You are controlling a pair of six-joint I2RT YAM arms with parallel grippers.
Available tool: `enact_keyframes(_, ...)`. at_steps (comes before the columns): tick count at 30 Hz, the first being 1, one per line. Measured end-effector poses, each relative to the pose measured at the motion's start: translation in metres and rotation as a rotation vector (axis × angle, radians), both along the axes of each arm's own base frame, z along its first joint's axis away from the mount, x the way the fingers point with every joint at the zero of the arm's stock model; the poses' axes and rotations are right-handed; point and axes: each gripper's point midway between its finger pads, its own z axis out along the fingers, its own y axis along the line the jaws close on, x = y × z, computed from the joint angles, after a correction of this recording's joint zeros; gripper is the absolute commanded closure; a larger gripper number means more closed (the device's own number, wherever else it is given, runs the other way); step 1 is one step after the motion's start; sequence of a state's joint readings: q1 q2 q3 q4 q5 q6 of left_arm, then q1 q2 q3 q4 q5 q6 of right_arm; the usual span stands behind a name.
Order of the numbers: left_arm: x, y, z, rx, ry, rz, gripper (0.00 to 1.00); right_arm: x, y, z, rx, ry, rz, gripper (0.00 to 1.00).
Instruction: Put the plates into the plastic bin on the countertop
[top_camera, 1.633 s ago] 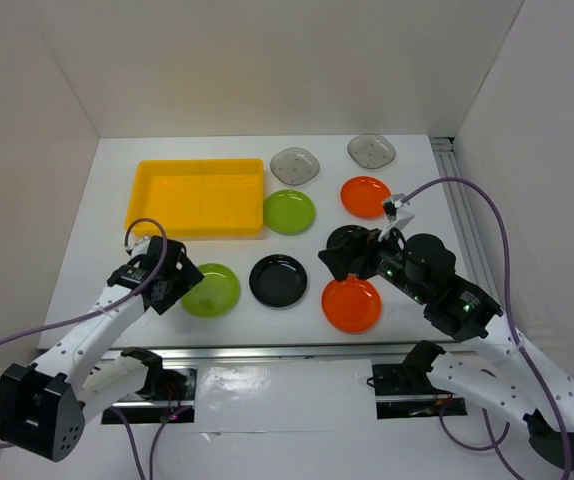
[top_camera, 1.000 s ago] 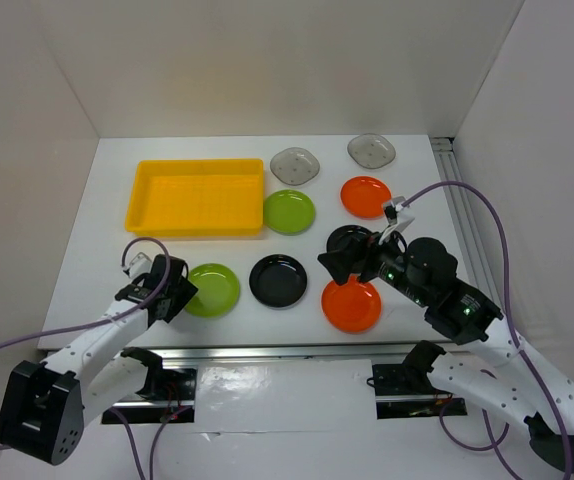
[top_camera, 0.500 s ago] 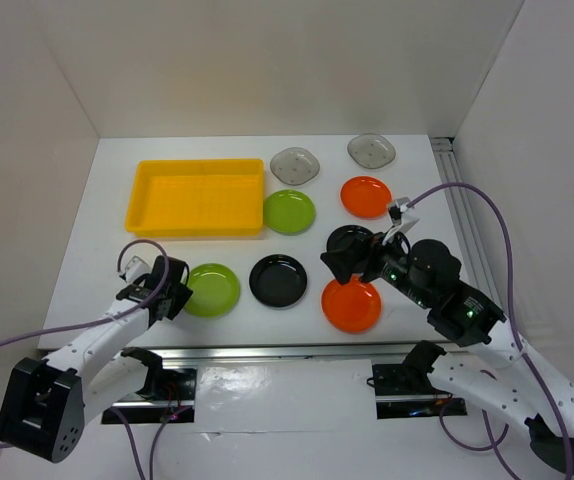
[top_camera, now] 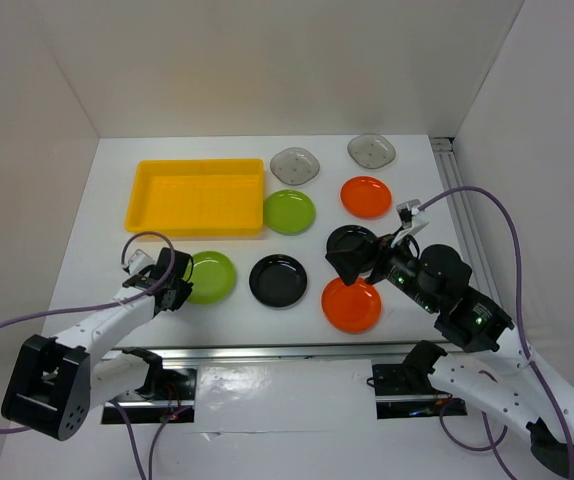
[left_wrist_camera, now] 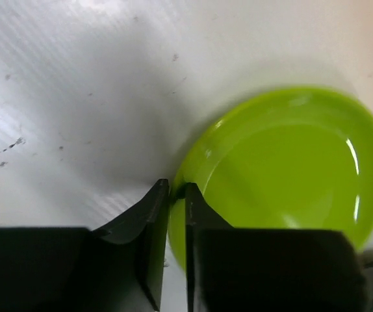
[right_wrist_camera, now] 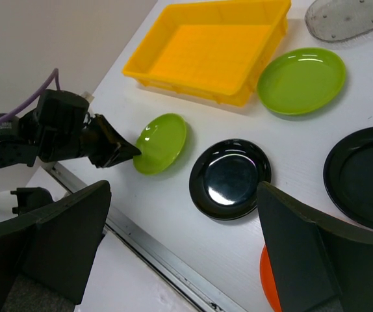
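Note:
My left gripper (top_camera: 174, 288) is shut on the near left rim of a lime green plate (top_camera: 211, 276) at the front left of the countertop (top_camera: 97, 230). In the left wrist view both fingers pinch that plate's (left_wrist_camera: 290, 169) edge at the left gripper (left_wrist_camera: 175, 195). The plate (right_wrist_camera: 162, 143) still rests on the countertop. The yellow plastic bin (top_camera: 197, 196) behind it holds nothing. My right gripper (top_camera: 352, 258) hovers open above a black plate (top_camera: 352, 240) and an orange plate (top_camera: 352, 305), holding nothing (right_wrist_camera: 186, 253).
Another black plate (top_camera: 278, 281) lies at front centre, a second lime plate (top_camera: 289, 211) beside the bin, an orange plate (top_camera: 366, 197) further right, and two grey plates (top_camera: 296, 165) (top_camera: 371, 151) at the back. A metal rail (top_camera: 267, 352) runs along the front edge.
My left gripper has slid to the lime plate's rim and closed on it, and the plate has shifted slightly toward the bin. The right arm has drifted a little to the right, still open.

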State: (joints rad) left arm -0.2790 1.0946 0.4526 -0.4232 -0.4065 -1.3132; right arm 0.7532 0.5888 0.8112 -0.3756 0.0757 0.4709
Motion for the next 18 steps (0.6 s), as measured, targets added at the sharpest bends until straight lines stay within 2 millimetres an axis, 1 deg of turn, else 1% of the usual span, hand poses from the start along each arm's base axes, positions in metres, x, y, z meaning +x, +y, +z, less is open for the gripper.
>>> enact_keyframes(1,0.002,-0.001,0.001,-0.005,-0.007,0.001,0.94,0.0,0.0,0.0,0.001,0.0,0.0,0.0)
enact_keyframes(3,0.01,-0.004,0.007,-0.017,-0.038,0.004,0.94,0.0,0.0,0.001,0.004,0.0,-0.001,0.0)
enact_keyframes(4,0.012,-0.004,0.008,-0.02,-0.047,0.004,0.96,0.0,-0.001,0.001,0.004,0.0,-0.004,0.0)
enact_keyframes(9,0.012,-0.006,0.008,-0.036,-0.052,0.017,1.0,0.001,-0.002,0.0,0.001,0.001,-0.014,0.0)
enact_keyframes(14,0.009,-0.006,0.012,-0.045,-0.085,0.002,1.0,0.001,-0.003,0.0,0.0,0.002,-0.016,0.0)
enact_keyframes(16,0.008,-0.008,0.017,-0.047,-0.111,-0.026,1.0,0.001,-0.003,0.0,0.0,0.002,-0.016,0.0)
enact_keyframes(18,0.006,-0.011,0.029,-0.052,-0.148,-0.066,1.0,0.001,-0.003,0.0,0.0,0.002,-0.016,0.0)
